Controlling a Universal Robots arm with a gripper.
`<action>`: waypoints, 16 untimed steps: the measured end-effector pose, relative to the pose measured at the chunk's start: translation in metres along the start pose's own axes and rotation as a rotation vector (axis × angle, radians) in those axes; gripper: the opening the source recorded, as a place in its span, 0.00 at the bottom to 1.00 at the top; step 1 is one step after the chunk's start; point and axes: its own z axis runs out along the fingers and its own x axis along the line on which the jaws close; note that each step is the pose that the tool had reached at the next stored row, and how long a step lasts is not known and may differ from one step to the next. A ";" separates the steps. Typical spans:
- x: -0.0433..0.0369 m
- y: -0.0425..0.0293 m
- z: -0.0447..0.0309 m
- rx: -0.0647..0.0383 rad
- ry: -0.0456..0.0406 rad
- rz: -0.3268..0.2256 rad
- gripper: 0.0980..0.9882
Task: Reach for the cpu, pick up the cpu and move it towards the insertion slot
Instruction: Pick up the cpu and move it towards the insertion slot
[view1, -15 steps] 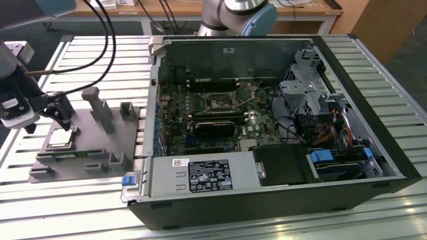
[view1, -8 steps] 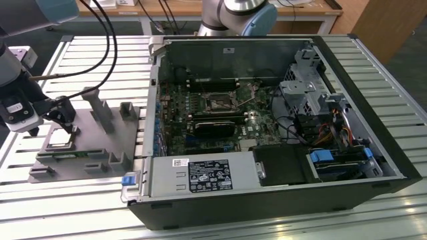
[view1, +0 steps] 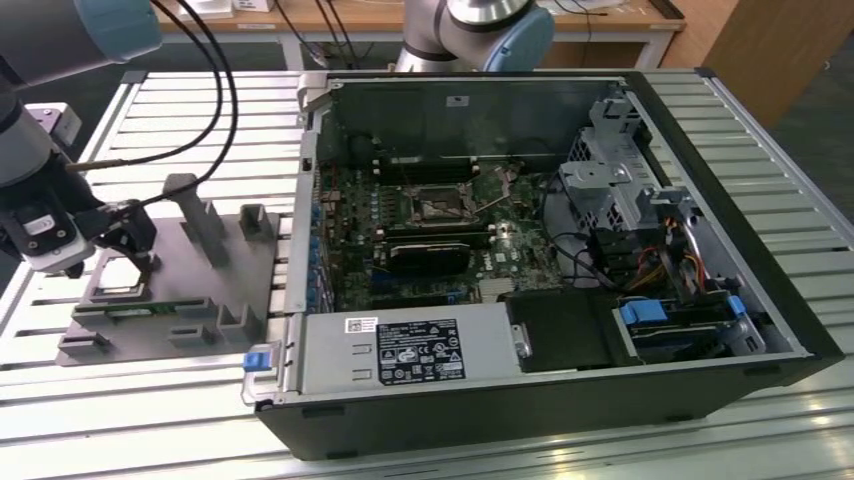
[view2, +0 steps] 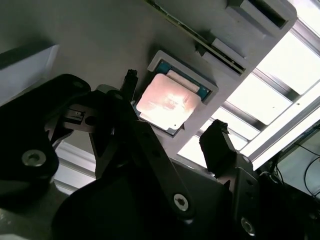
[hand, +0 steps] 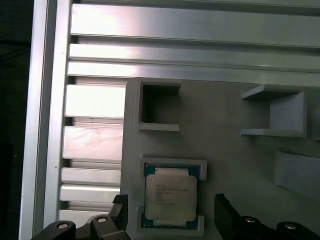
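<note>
- Over the grey fixture (hand: 220, 125), the pincer (hand: 172, 215) hangs wide open astride the cpu (hand: 170, 200), gripping nothing.
- Exterior view: the insertion slot (view1: 438, 203) sits well apart inside the computer case (view1: 534, 420).

Soft, even light fills the exterior view and leaves the inside of the computer case (view1: 467, 100) dim, while in the second wrist view the cpu (view2: 167, 102) glares pinkish white, the worktop (view2: 280, 65) slats burn out blank and the pincer (view2: 174, 106) reads near black
</note>
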 end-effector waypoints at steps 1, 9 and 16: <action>0.0000 -0.0001 0.0018 0.000 -0.0004 0.000 0.77; 0.0000 0.0001 0.0075 0.000 -0.0008 0.000 0.67; -0.0003 0.0002 0.0119 0.000 -0.0007 0.000 0.67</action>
